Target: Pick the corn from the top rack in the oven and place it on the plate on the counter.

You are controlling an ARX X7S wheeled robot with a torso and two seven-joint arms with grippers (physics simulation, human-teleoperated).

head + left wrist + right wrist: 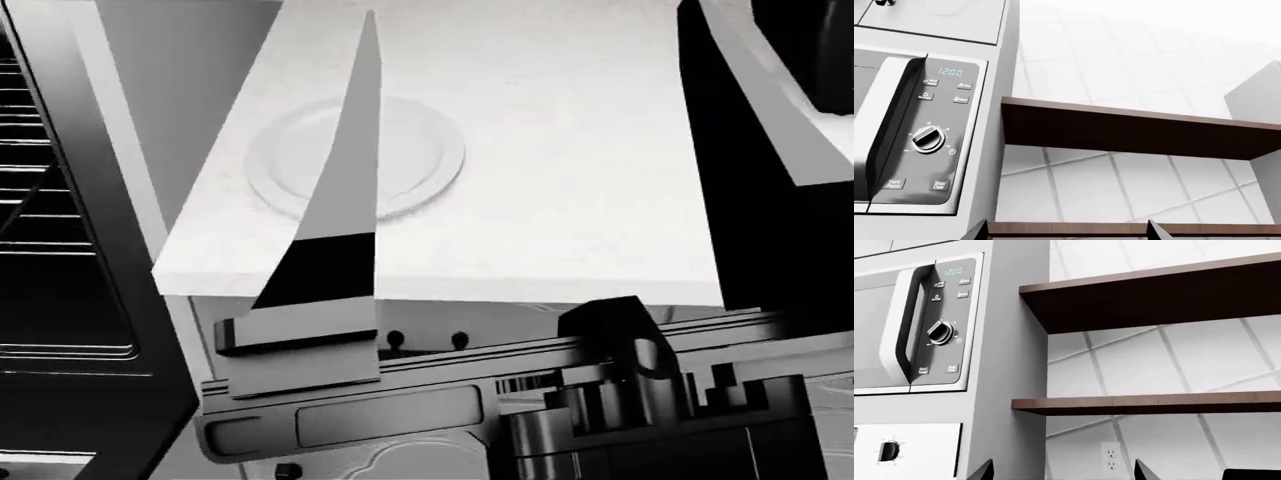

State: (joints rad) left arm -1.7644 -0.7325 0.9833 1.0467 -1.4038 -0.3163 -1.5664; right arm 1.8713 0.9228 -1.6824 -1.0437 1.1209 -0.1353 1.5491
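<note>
Well, the corn is nowhere to be seen right now, not in the head view and not in either wrist view. In the head view the oven (54,230) is at 9 o'clock, dark inside, with its silver racks (34,150) showing. The part of the racks that shows has no yellow cob on it, so the corn must be deeper in or higher up, out of sight. The plate (414,150) is at 11 o'clock on the white counter (574,200), and it has nothing on it. A long pointed grey shape (340,200) cuts across it; I cannot tell what that is.

Both wrist cameras look up and away from the oven. They show a microwave (927,135), brown shelves (1134,135) and a tiled wall. Only the tips of the left gripper (1067,232) peek in, set wide apart with nothing between them. The right gripper (1064,471) looks the same — wide and holding nothing.

The big thing for the next move is the side. The oven is on the robot's left, so the left arm looks nearer to the racks. Which way the cob points cannot be told yet. The arm likely needs to turn toward 9 o'clock first — then the corn may come into view.
</note>
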